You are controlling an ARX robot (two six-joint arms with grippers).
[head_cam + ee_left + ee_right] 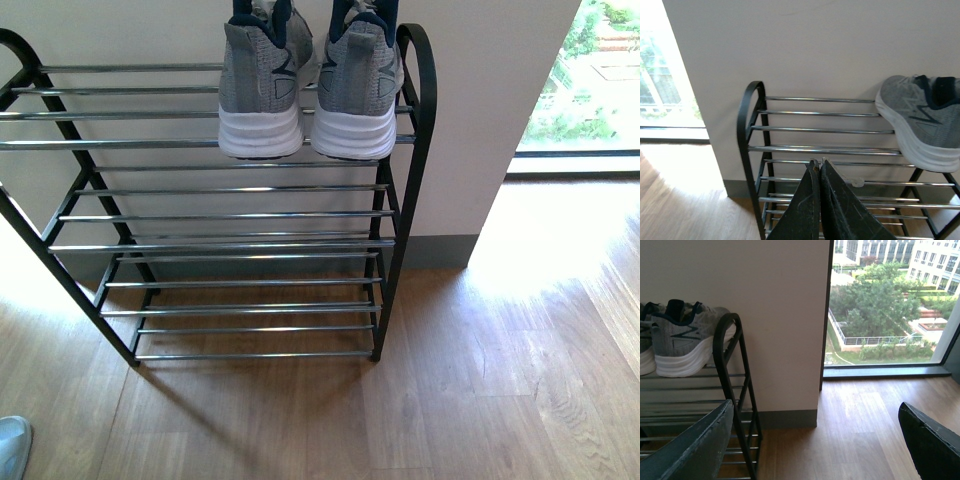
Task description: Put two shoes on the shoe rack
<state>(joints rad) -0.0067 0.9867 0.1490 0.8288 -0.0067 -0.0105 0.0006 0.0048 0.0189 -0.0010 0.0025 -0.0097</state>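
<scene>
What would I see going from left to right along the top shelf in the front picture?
rack's left end frame, bare chrome rods, first grey sneaker, second grey sneaker, rack's right end frame, wall, window

Setting: domestic-style interior, likely entryway. Evidence: shoe rack [230, 214] against plain wall [840, 50], wood-plank floor [480, 380], full-height window [880, 305] overlooking garden, apartment blocks.

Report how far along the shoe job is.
Done: the left shoe and the right shoe sit side by side on the top tier of the shoe rack, at its right end, heels toward the front camera. In hand: nothing; the left gripper is shut and empty, and the right gripper is open and empty. Left: nothing visible; the placing looks complete.
</scene>
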